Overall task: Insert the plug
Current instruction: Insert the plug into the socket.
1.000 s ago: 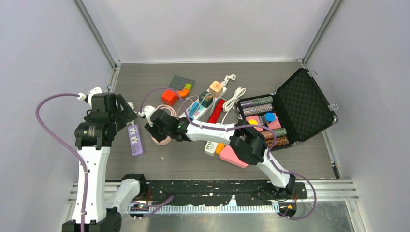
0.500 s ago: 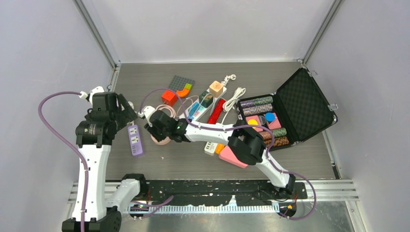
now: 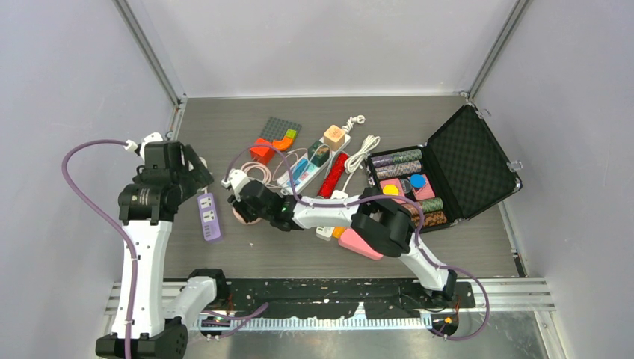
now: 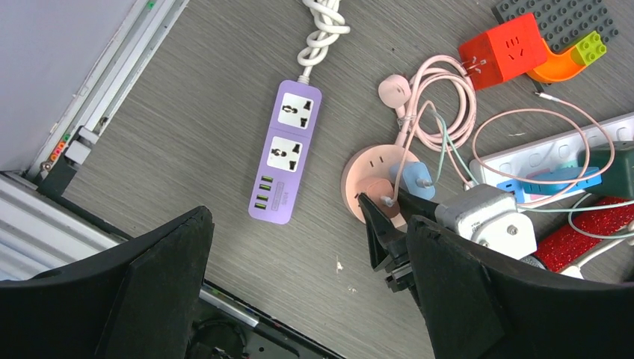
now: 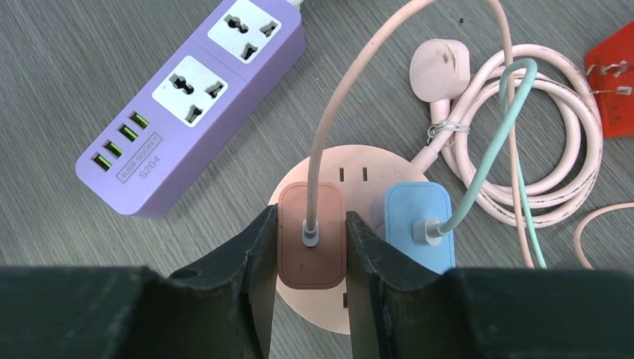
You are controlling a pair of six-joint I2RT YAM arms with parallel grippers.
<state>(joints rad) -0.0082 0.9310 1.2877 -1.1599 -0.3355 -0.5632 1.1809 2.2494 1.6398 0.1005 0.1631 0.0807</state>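
My right gripper is shut on a brown-pink plug with a pink cable, holding it on top of the round pink socket hub. A blue plug with a green cable sits in the hub beside it. In the top view the right gripper is over the hub. In the left wrist view the hub and the right gripper's fingers show at right. My left gripper is open and empty above the purple power strip.
The purple strip lies left of the hub. A pink coiled cable with round plug, a red cube adapter, a white power strip, a brick plate and an open black case of chips lie behind and right.
My right gripper has hardly moved, still holding the plug at the round hub. My left arm has hardly moved.
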